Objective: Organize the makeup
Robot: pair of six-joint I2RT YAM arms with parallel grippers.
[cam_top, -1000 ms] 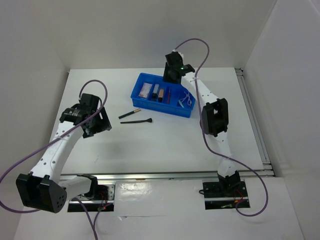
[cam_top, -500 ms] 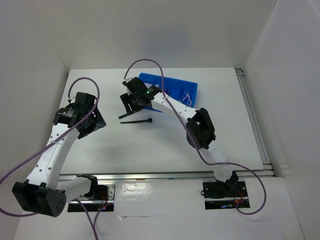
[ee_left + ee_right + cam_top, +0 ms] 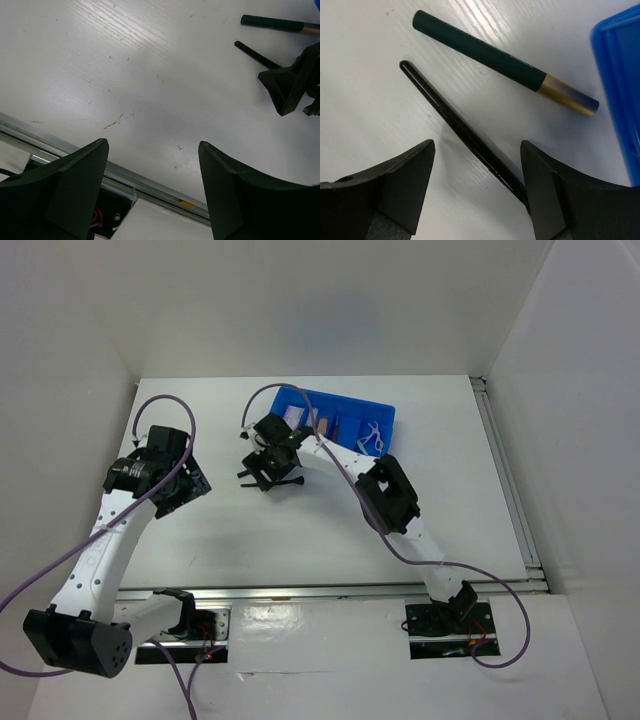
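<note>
A thin black wand (image 3: 455,125) and a dark green pencil with a gold end (image 3: 490,55) lie on the white table left of the blue tray (image 3: 345,445). My right gripper (image 3: 477,150) is open, low over the wand, with one jaw on each side of it. In the top view this gripper (image 3: 268,466) covers most of both; the wand's right end (image 3: 293,483) sticks out. The tray holds a pinkish packet (image 3: 292,417), several dark items (image 3: 325,423) and pale tools (image 3: 372,433). My left gripper (image 3: 152,150) is open and empty, left of them (image 3: 188,483).
The left wrist view shows the pencil (image 3: 275,23), the wand (image 3: 255,54) and a right fingertip (image 3: 287,87) at its far right. A metal rail (image 3: 125,175) runs along the table's near edge. White walls close in the table on three sides.
My right arm has swung from over the tray to the left and come down over the wand and pencil. My left gripper has drawn back a little to the left.
</note>
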